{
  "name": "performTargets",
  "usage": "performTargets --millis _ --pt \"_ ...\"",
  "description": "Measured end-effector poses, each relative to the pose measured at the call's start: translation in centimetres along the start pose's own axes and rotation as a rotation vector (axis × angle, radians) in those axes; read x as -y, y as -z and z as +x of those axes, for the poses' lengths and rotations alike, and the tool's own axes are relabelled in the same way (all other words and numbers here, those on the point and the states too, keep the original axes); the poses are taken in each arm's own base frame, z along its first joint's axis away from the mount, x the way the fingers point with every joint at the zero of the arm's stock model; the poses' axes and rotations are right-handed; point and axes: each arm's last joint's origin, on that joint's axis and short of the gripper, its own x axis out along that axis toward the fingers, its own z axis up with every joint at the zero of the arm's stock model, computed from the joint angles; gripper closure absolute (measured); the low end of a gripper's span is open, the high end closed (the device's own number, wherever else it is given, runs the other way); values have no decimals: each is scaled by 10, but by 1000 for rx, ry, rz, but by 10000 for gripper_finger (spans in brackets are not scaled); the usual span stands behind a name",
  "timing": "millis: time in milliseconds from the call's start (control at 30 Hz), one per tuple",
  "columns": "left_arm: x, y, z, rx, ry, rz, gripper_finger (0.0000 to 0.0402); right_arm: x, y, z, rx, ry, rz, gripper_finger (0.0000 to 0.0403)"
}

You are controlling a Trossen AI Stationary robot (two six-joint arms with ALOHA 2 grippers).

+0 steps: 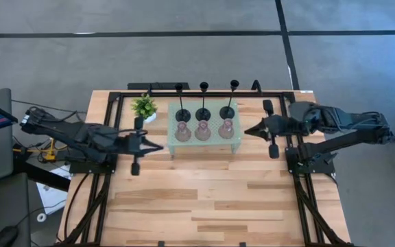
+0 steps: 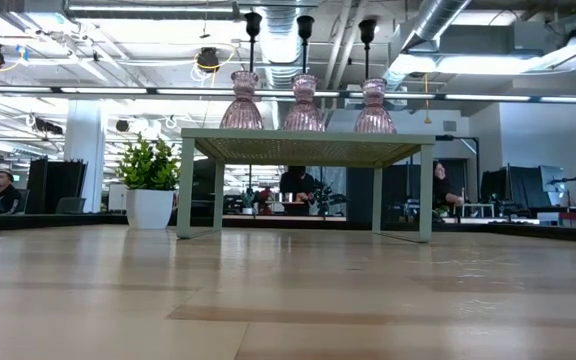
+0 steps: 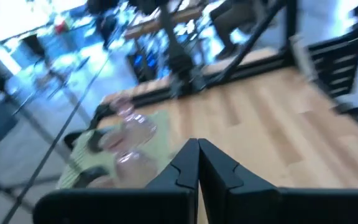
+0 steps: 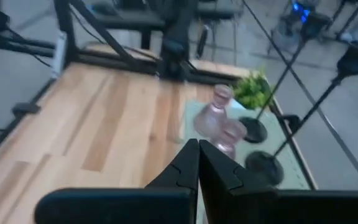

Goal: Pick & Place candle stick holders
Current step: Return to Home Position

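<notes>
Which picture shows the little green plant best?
The low view: the plant stands whole, leaves and white pot, beside the stand. The high view shows mostly its leafy top; the right wrist view only some leaves behind the holders; the left wrist view none.

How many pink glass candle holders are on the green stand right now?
3, in a row on the stand: left pink holder, middle pink holder, right pink holder. None appear hidden.
</notes>
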Motion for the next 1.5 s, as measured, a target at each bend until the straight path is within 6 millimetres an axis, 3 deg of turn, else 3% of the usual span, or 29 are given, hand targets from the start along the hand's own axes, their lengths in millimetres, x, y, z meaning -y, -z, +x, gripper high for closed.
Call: performTargets --millis 300,733,1100,1500 --pt "8 43 -15 49 53 -3 396 -6 40 -10 82 1 7 403" --pt "27 93 -1 76 47 -17 395 -17 100 -7 170 10 65 403" --pt "29 104 -3 63 51 -9 396 -23 133 -14 213 -40 104 403" --pt "11 109 -48 137 35 -86 397 -24 148 -33 308 -29 109 403"
